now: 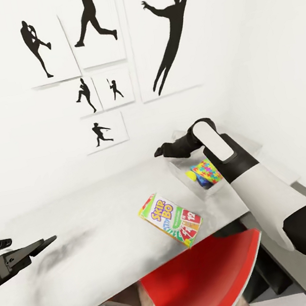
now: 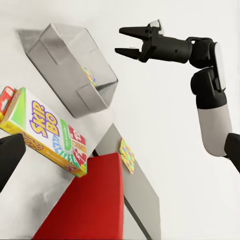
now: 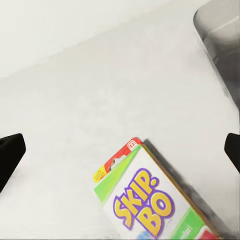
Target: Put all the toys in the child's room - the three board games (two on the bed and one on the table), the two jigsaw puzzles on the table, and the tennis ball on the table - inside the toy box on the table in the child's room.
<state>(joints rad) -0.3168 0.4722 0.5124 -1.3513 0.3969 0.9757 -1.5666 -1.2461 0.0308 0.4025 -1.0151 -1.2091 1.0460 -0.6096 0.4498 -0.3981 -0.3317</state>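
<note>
so the Skip-Bo box (image 3: 150, 200) is lying flat on the pale table (image 3: 100, 95), green and white lid with the purple and yellow logo up, a red edge at one end. It sits between the two dark fingertips (image 3: 10, 155), out ahead of the jaws, which are spread wide and touching nothing. A grey toy box (image 3: 220, 35) corner sits further off past it

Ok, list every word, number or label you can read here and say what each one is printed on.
"SKIP·BO": big purple and yellow letters on the card game box lying on the table.
"12": on a red card pictured on that box's front, near one end.
Small print in the red corner of the box: too small to read.
The wall pictures carry silhouettes, no text.
</note>
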